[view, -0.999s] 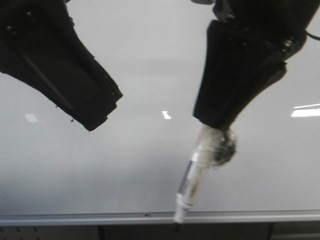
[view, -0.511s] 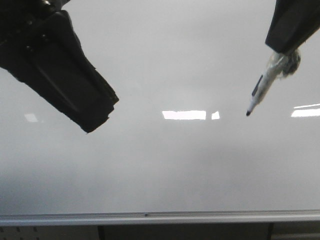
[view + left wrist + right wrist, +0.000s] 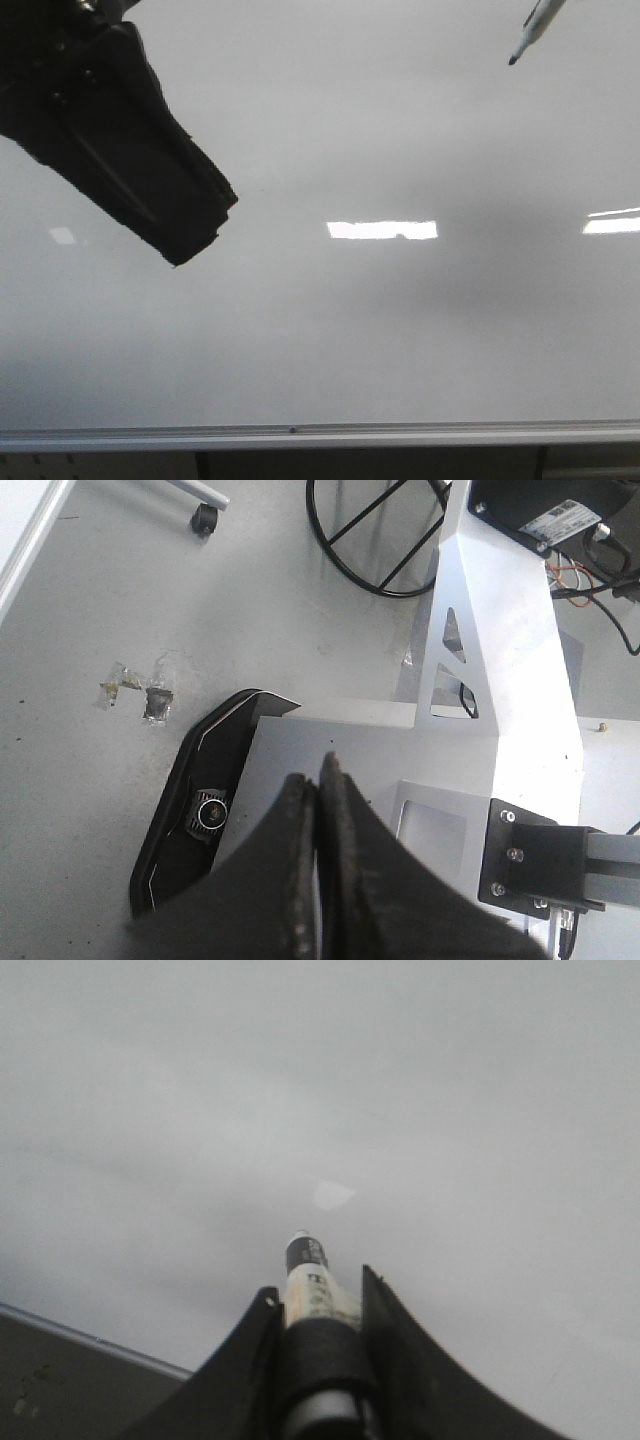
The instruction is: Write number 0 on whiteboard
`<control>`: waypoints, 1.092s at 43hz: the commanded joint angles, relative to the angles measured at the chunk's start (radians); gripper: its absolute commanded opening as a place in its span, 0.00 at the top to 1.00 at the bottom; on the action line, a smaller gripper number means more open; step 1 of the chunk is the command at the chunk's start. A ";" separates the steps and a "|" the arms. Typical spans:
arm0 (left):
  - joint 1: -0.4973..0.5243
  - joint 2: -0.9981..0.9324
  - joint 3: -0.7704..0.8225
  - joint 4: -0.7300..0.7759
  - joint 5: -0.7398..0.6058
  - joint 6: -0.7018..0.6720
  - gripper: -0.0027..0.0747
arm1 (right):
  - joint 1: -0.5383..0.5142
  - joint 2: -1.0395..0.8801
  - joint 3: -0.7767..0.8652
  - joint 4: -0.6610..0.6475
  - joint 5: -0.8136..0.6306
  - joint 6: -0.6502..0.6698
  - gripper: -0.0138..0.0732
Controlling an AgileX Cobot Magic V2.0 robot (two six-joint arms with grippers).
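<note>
The whiteboard [image 3: 330,330] fills the front view, glossy white-grey, with its silver rail [image 3: 320,436] along the bottom. No drawn number 0 shows on it. My right gripper [image 3: 318,1285] is shut on a white marker [image 3: 310,1285] with a black tip; in the front view only the marker's tip [image 3: 528,38] shows at the top right, off the board surface. The whiteboard [image 3: 400,1110] fills the right wrist view. My left gripper [image 3: 195,235] hangs at the upper left, its jaws pressed together and empty in the left wrist view [image 3: 316,775].
Bright rectangular light reflections [image 3: 382,230] lie on the board, another at the right edge [image 3: 612,224]. The left wrist view shows the robot's grey base [image 3: 500,660], a black camera mount [image 3: 205,815] and the floor [image 3: 100,600].
My right gripper has carried the marker from low near the rail up and to the right, almost out of the front view. The left arm has barely moved.
</note>
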 commanded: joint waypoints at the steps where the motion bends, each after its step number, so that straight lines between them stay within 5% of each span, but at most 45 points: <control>1: -0.006 -0.032 -0.029 -0.061 0.042 -0.006 0.99 | -0.015 0.020 -0.098 -0.015 -0.031 -0.004 0.92; 19: -0.006 -0.032 -0.029 -0.061 0.042 -0.006 0.99 | -0.015 0.246 -0.316 -0.012 -0.023 -0.004 0.92; 47: -0.006 -0.032 -0.029 -0.061 0.015 -0.006 0.99 | -0.015 0.331 -0.331 -0.011 -0.015 -0.004 0.92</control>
